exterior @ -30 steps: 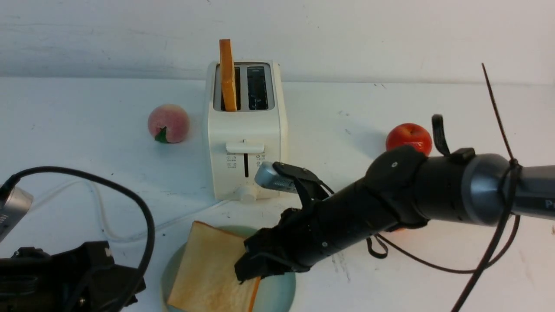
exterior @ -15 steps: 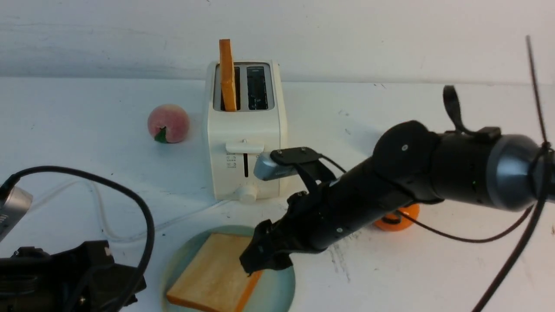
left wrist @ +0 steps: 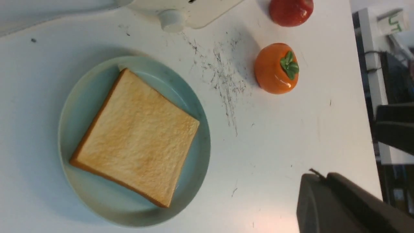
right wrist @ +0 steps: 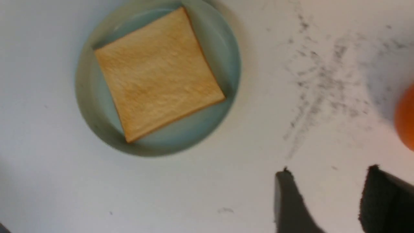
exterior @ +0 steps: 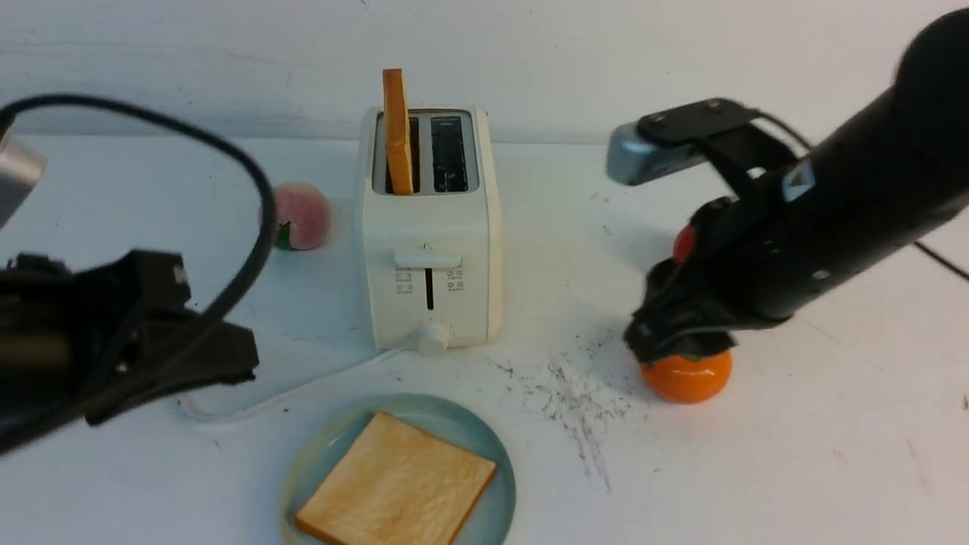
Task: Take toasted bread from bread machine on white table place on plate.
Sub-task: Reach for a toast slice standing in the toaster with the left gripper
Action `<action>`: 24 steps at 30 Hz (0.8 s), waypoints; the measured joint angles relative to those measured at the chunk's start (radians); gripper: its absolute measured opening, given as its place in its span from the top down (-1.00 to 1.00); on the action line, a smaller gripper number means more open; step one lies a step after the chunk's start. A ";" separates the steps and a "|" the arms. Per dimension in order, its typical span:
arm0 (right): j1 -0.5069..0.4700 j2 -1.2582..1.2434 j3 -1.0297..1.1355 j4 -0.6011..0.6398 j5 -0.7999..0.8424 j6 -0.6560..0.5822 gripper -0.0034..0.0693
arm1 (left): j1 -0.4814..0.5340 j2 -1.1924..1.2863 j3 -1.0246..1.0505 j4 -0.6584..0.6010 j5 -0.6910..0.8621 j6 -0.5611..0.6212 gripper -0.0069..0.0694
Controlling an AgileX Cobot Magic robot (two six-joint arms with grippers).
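One slice of toasted bread (exterior: 397,492) lies flat on the plate (exterior: 333,454) near the front edge of the white table (exterior: 795,454). A second slice (exterior: 397,129) stands upright in the left slot of the bread machine (exterior: 431,250). My right gripper (exterior: 651,333) hovers high above the table, to one side of an orange fruit, well right of the plate. In the right wrist view its fingers (right wrist: 326,171) stand apart with nothing between them. My left gripper (exterior: 241,362) hangs left of the bread machine, and the left wrist view shows it (left wrist: 320,176) shut and empty. Both wrist views look down on the toast (left wrist: 136,136) (right wrist: 158,74).
An orange persimmon-like fruit (exterior: 687,376) sits off to one side of my right gripper. A red apple (exterior: 683,242) is mostly hidden behind that arm. A peach (exterior: 303,216) lies left of the bread machine. The white cord (exterior: 303,390) runs off to the left, behind the plate. Dark scratches (exterior: 575,393) mark the table.
My right gripper let go of the toast, which now lies flat on the plate, then rose and swung right to one side of the orange fruit. My left arm lifted and its gripper shut.
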 joint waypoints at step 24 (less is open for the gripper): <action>-0.039 -0.494 0.001 -0.037 0.223 0.130 0.94 | -0.368 0.734 -0.909 0.742 0.047 -0.529 0.70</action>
